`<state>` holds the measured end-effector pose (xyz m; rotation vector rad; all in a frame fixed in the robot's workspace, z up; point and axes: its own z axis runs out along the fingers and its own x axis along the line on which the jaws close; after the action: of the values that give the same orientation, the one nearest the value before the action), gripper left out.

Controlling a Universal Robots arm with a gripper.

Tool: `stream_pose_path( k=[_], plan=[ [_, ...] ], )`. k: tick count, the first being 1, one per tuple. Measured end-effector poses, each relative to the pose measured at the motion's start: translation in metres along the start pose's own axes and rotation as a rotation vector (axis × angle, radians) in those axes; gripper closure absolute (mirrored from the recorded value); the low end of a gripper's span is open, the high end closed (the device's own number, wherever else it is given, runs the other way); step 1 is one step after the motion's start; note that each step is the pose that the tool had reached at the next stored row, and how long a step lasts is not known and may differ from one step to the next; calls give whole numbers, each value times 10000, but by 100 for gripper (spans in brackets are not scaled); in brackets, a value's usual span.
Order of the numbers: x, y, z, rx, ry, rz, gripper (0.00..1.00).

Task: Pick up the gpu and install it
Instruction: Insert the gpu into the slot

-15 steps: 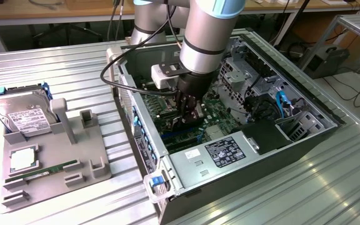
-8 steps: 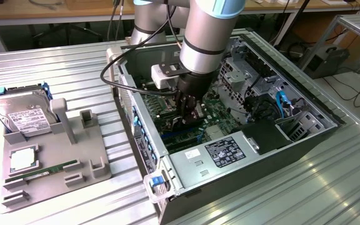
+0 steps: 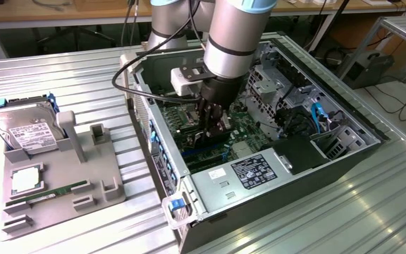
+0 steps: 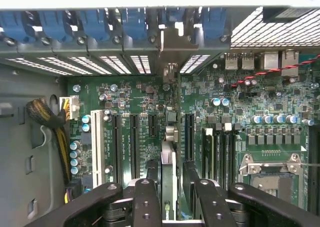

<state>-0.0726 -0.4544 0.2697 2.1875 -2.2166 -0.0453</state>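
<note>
- PC case (image 3: 259,190) open, motherboard (image 4: 240,112) inside
- gpu (image 4: 169,157) upright, edge-on in slot
- gripper (image 4: 172,199) fingers parted, straddling gpu; contact unclear
- tray (image 3: 55,190) holds hard drive (image 3: 23,127)

The ribbed silver metal surface (image 3: 83,79) spreads across the exterior view, its ridges catching soft glare toward 4 o'clock. At 12 o'clock, behind it, a long wooden workbench (image 3: 62,13) runs along the back edge, with dark shadow and loose black cables (image 3: 129,26) under it. At 2 o'clock stands a grey metal frame (image 3: 400,32), and beneath it a small dark box-shaped device (image 3: 363,66) sits on the pale floor (image 3: 393,100) among trailing cords. Light is even and diffuse, with no hard shadows on the ridged metal.
</note>
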Motion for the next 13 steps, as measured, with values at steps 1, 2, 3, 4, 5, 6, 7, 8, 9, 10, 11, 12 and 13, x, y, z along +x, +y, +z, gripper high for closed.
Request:
stream_pose_path(
  k=[1, 2, 3, 4, 5, 6, 7, 8, 9, 10, 11, 12, 13],
  plan=[
    [0, 2, -47, -1, 0, 1, 66],
    [0, 3, -80, 0, -1, 0, 66],
    [0, 5, -115, 0, -1, 0, 66],
    [0, 6, -139, 0, -1, 0, 66],
    [0, 6, -160, 0, 0, 0, 66],
    [-1, 7, -173, 0, 1, -1, 66],
    [-4, 7, -187, 0, 1, -2, 74],
    [-10, 8, -190, 1, 2, 0, 80],
    [-16, 9, -191, 0, 6, 1, 80],
    [-24, 11, -192, 3, 10, 1, 80],
    [-33, 19, -191, 11, 12, 0, 86],
    [-42, 29, -191, 22, 14, 0, 89],
    [-52, 37, -188, 33, 14, 1, 89]
  ],
)
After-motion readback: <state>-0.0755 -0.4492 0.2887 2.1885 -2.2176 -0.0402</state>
